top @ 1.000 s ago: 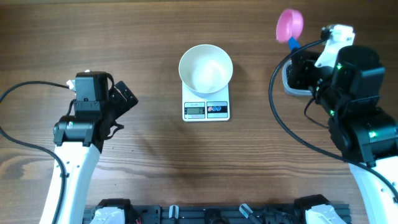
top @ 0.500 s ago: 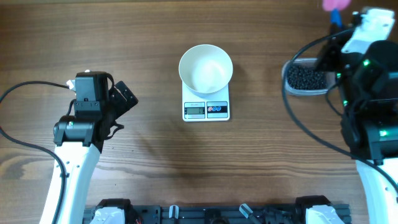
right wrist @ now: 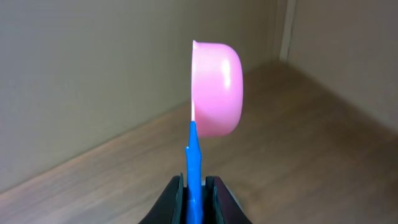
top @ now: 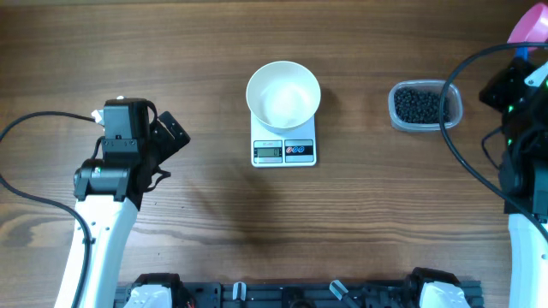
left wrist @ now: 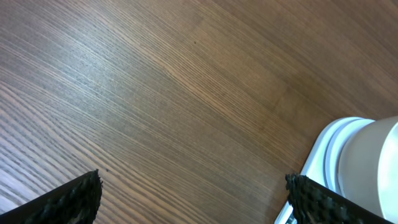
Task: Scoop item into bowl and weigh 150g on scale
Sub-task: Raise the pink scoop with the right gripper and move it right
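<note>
The white bowl [top: 283, 94] stands empty on the white scale [top: 283, 151] at mid-table. The item, a heap of small black beads [top: 422, 104], lies in a clear tub to its right. My right gripper [right wrist: 194, 186] is shut on the blue handle [right wrist: 193, 163] of a pink scoop [right wrist: 216, 87], held up on edge with its cup empty as far as I can see. In the overhead view the scoop [top: 533, 30] is at the far right edge, right of the tub. My left gripper [left wrist: 193, 200] stands open over bare wood, left of the scale [left wrist: 318, 169] and bowl [left wrist: 374, 167].
The clear plastic tub [top: 455, 109] sits at the right side of the wooden table. Black cables loop from both arms, one [top: 445, 128] passing beside the tub. A black rail [top: 282, 295] runs along the front edge.
My right arm has swung right and back with the scoop, from over the tub to the table's right edge, uncovering the tub. The left arm has not moved.
</note>
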### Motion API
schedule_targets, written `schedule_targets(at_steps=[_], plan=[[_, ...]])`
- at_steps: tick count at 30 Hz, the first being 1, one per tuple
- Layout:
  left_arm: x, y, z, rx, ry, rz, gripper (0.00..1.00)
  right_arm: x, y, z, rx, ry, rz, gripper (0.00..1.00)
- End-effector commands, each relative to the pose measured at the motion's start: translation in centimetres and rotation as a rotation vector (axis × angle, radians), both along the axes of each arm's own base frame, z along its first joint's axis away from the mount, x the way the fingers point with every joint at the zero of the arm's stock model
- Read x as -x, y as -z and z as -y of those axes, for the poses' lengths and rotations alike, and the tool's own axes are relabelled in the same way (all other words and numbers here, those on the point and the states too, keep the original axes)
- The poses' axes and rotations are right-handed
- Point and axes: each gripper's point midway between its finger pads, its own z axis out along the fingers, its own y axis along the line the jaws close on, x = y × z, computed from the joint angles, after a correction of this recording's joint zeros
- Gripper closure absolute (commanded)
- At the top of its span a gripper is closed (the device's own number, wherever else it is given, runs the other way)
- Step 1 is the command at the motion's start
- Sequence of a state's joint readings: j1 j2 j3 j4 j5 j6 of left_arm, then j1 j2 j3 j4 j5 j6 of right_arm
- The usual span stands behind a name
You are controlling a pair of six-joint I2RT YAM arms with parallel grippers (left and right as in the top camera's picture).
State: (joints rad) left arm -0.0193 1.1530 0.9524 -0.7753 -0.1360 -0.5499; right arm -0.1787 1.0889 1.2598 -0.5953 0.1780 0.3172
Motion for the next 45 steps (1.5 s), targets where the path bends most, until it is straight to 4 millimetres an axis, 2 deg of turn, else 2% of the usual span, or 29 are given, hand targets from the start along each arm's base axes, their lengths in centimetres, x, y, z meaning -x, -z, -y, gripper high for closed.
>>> schedule_targets(at_steps=[1,5,11,22,26,30,33,37,41,45], plan=[[0.1,0.3,-0.2,-0.013,0.009,-0.013,0.00,0.6,0.3,0.2,-0.217,0.122,0.051,0.96],[0.1,0.3,-0.2,-0.013,0.009,-0.013,0.00,0.9,1.0,0.1,-0.367,0.197,0.077,0.96],[0.1,0.3,-0.2,-0.013,0.009,-0.013,0.00,1.0,1.0,0.1,-0.497,0.266,0.129,0.96],[0.1,0.3,-0.2,-0.013,0.009,-0.013,0.00,0.8,0.9,0.1,-0.559,0.297,0.164,0.96],[0.1,0.3,-0.2,-0.013,0.009,-0.013,0.00,0.7,0.8,0.9,-0.529,0.330,0.176,0.96],[0.1,0.3,-0.2,-0.013,0.009,-0.013,0.00,1.3,0.8,2.5,-0.461,0.411,0.185,0.96],[0.1,0.3,-0.2,-0.013,0.009,-0.013,0.00,1.7,0.8,3.4,-0.353,0.425,0.153,0.96],[0.1,0.3,-0.2,-0.013,0.009,-0.013,0.00,2.1,1.0,4.7,-0.124,0.407,0.041,0.96],[0.1,0.3,-0.2,-0.013,0.009,-0.013,0.00,1.5,2.1,4.5,0.023,0.303,-0.091,0.96],[0.1,0.3,-0.2,-0.013,0.009,-0.013,0.00,0.9,2.9,4.0,0.032,0.254,-0.129,0.96]])
